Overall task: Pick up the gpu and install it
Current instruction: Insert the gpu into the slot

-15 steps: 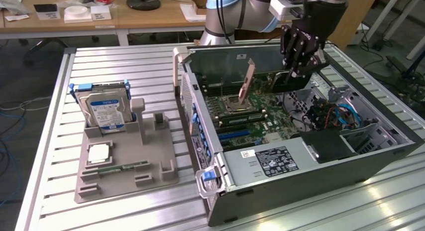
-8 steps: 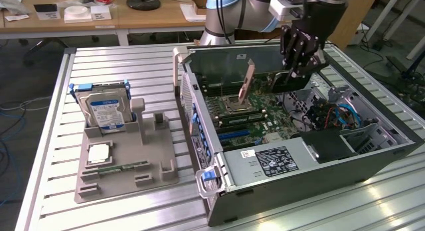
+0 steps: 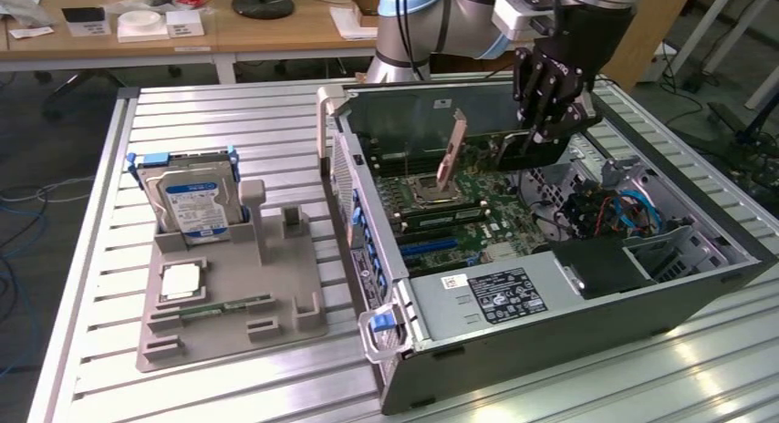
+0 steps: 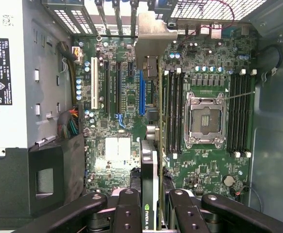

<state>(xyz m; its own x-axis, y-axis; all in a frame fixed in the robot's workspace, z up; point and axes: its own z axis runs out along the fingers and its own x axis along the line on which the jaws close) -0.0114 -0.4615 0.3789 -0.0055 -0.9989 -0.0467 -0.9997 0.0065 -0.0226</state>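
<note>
You have one computer case [image 3: 548,341] on the table [image 3: 219,122]. Inside the case you can count one gpu [image 4: 149,165], gripped by one hand [image 4: 153,204], one processor socket [image 4: 204,121] and one power supply [image 3: 499,300]. Beside the case stands one grey holder [image 3: 219,336] with one hard drive [image 3: 192,204].

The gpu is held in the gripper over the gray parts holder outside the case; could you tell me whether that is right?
Not quite: the gripper holds the gpu over the motherboard inside the open computer case, not over the gray parts holder, which stands apart on the exterior view's left. The exterior view shows this.
</note>
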